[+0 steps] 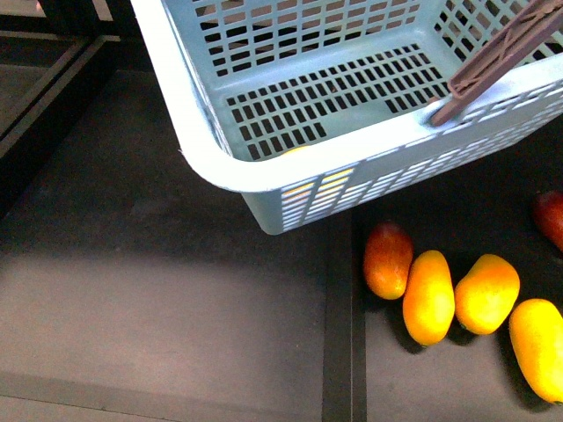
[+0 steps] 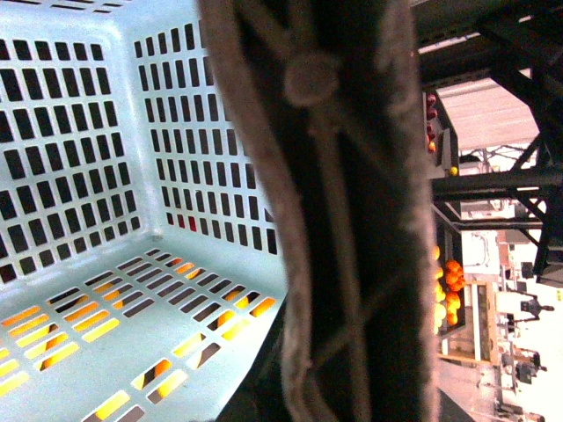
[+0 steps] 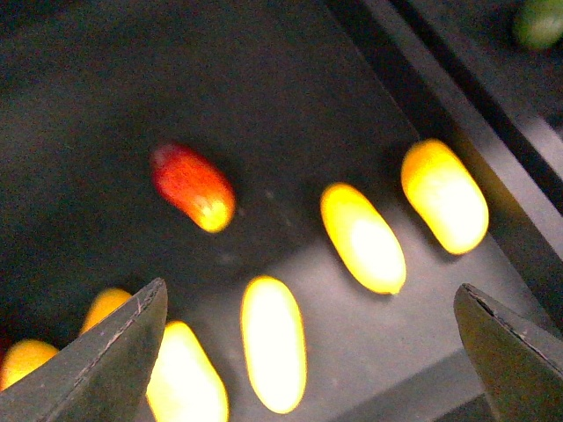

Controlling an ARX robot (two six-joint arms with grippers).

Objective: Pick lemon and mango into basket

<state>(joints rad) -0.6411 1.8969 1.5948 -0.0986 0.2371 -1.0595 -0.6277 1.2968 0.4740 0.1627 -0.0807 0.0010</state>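
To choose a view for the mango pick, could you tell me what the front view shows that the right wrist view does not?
Only the front view: the light blue-green slotted plastic basket with its brown latticed handle. Only the right wrist view: the right gripper, jaws open, and a small green fruit. Both: elongated orange-yellow mangoes beside a red-blushed mango on the dark surface.

Shop: shopping basket (image 1: 171, 79), shelved fruit (image 2: 450, 280).
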